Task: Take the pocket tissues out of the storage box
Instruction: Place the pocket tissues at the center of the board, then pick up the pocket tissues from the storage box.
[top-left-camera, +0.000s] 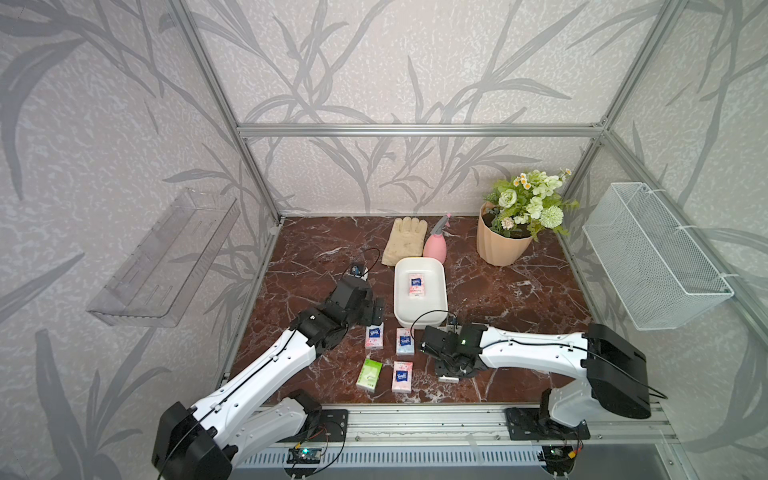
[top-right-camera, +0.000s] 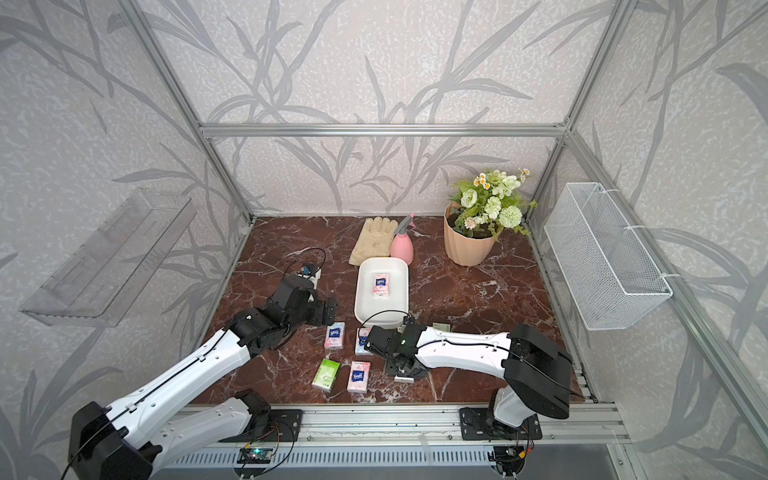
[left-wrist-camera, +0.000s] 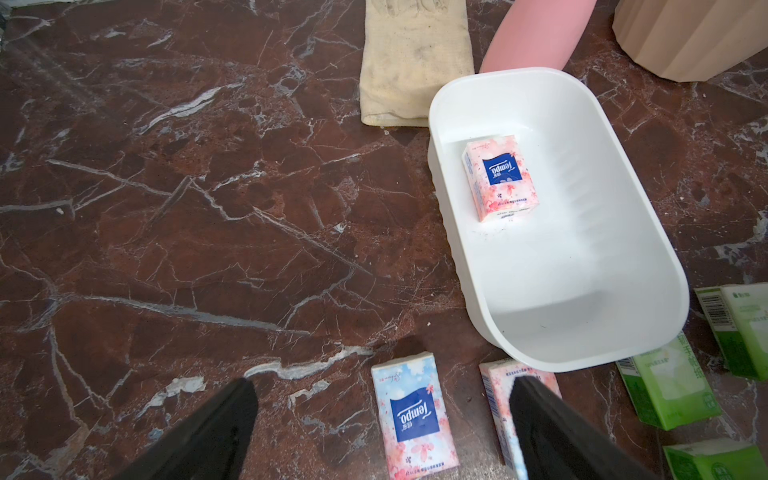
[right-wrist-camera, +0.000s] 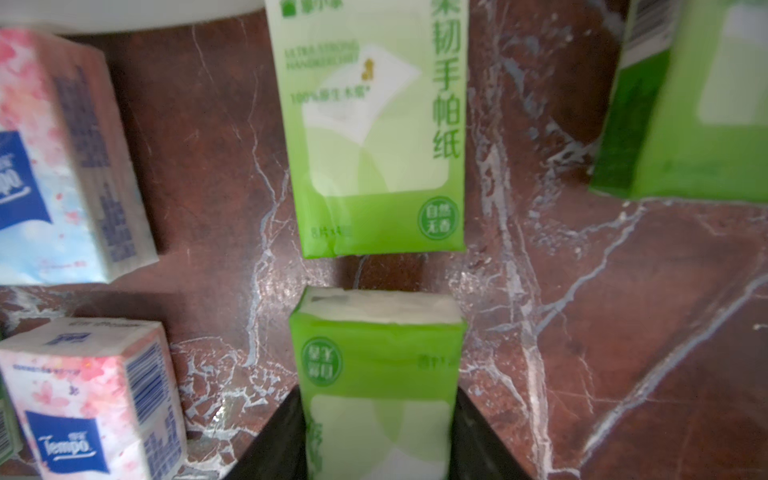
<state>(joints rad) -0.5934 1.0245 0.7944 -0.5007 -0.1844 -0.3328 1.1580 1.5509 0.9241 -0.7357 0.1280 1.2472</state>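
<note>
The white storage box (top-left-camera: 399, 299) (top-right-camera: 361, 301) (left-wrist-camera: 561, 291) sits mid-table with one pink pocket tissues packet (top-left-camera: 417, 284) (top-right-camera: 381, 284) (left-wrist-camera: 500, 178) lying flat in it. Several more packets lie on the marble in front of the box: pink ones (top-left-camera: 374, 336) (top-left-camera: 405, 341) (top-left-camera: 402, 377) and a green one (top-left-camera: 370, 375). My left gripper (top-left-camera: 376, 311) (left-wrist-camera: 382, 384) hovers open by the box's near-left corner, over a pink packet (left-wrist-camera: 411, 415). My right gripper (top-left-camera: 448, 370) (right-wrist-camera: 378, 392) is opening around a green packet (right-wrist-camera: 376, 357) just above the table, behind another green packet (right-wrist-camera: 374, 137).
A beige glove (top-left-camera: 405, 241), a pink spray bottle (top-left-camera: 435, 245) and a potted plant (top-left-camera: 500, 241) stand behind the box. A wire mesh basket (top-left-camera: 652, 257) hangs on the right wall, a clear tray (top-left-camera: 166, 257) on the left wall. More green packets (left-wrist-camera: 669, 386) lie under the right arm.
</note>
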